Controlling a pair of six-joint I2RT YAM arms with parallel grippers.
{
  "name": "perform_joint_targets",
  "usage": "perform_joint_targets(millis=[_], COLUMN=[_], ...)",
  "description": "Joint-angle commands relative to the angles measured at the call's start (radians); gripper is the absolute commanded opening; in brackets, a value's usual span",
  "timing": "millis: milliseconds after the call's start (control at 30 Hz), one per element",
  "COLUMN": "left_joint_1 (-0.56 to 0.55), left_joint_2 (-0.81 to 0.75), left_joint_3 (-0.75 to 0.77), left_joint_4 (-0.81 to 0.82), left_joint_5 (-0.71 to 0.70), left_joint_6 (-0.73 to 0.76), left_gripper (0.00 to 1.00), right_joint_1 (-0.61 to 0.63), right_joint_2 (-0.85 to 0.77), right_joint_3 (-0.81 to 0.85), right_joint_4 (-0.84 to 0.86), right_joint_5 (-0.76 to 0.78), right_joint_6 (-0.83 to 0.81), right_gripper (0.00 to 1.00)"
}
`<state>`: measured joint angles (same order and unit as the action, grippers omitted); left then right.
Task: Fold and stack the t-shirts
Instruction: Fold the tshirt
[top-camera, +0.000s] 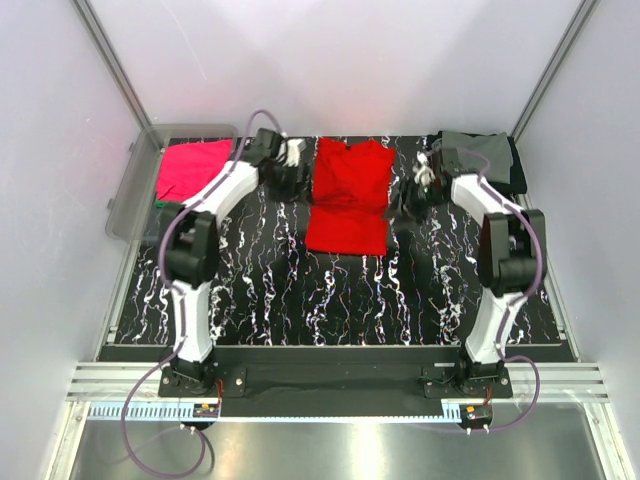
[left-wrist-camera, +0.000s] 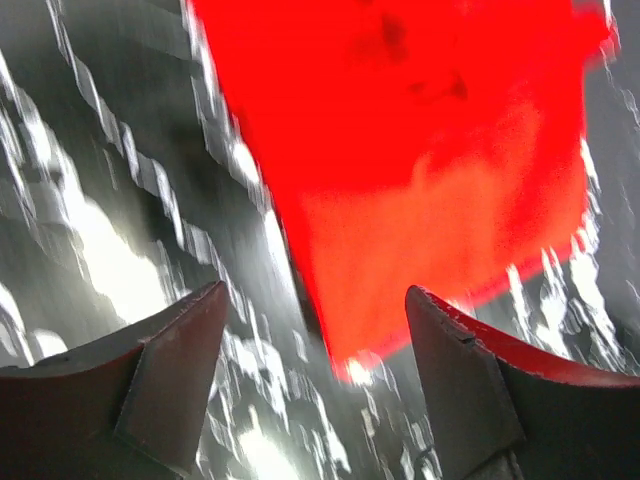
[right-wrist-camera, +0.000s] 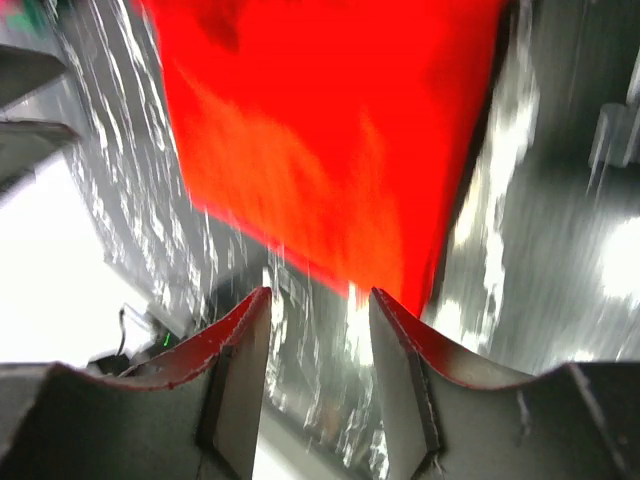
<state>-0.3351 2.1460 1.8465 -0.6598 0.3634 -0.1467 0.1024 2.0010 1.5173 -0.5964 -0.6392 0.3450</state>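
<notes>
Red t-shirt (top-camera: 347, 196) on marbled table (top-camera: 250, 290)

Wide open across the near tabletop (top-camera: 330, 300), crowded along the far edge.
Blocked mid-far by the red shirt (top-camera: 348, 200), with the left arm (top-camera: 225, 190) just beside one flank and the right arm (top-camera: 485, 195) beside the other; blocked at far left by pink shirt (top-camera: 190, 170) and clear bin (top-camera: 125, 195), at far right by dark shirts (top-camera: 490, 155).
</notes>
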Motion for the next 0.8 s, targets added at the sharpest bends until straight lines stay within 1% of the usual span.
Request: perform_joint_targets(millis=[0,33,67,133,200,300,467,700,767], left_joint_1=[0.053,0.054,0.056,0.056,0.053,0.047,0.034,0.007,0.004], left_joint_2=[-0.178,-0.187,-0.184,-0.166,-0.135,-0.107,-0.077,-0.015,-0.006], left_joint_3=[-0.163,-0.229,-0.256,-0.308,-0.309,-0.3,-0.332,-0.31,-0.306], left_joint_4=[-0.049,-0.05,-0.049,-0.028,-0.02,-0.017,-0.015,-0.011,-0.008], left_joint_5=[0.208,0.238,0.264,0.308,0.345,0.339,0.336,0.33,0.33], left_joint_6=[-0.072,-0.1,-0.112,-0.149,-0.159,-0.152,-0.166,-0.168,-0.171], left_gripper=[0.74,0.72,0.7,0.7,0.67,0.61,0.59,0.56,0.51], right_joint_1=[-0.006,-0.006,-0.006,-0.006,-0.006,-0.007,-0.004,0.0,0.002], right_joint_2=[-0.157,-0.163,-0.165,-0.14,-0.111,-0.053,0.008,0.053,0.065], right_joint_3=[-0.165,-0.224,-0.241,-0.252,-0.237,-0.197,-0.163,-0.167,-0.164], right_joint_4=[-0.068,-0.062,-0.057,-0.057,-0.057,-0.057,-0.059,-0.06,-0.062], right_joint_5=[-0.056,-0.053,-0.048,-0.05,-0.051,-0.047,-0.043,-0.042,-0.043], right_joint_6=[0.023,0.025,0.025,0.019,0.012,0.012,0.015,0.015,0.014], right_gripper=[0.5,0.5,0.5,0.5,0.5,0.49,0.47,0.47,0.46])
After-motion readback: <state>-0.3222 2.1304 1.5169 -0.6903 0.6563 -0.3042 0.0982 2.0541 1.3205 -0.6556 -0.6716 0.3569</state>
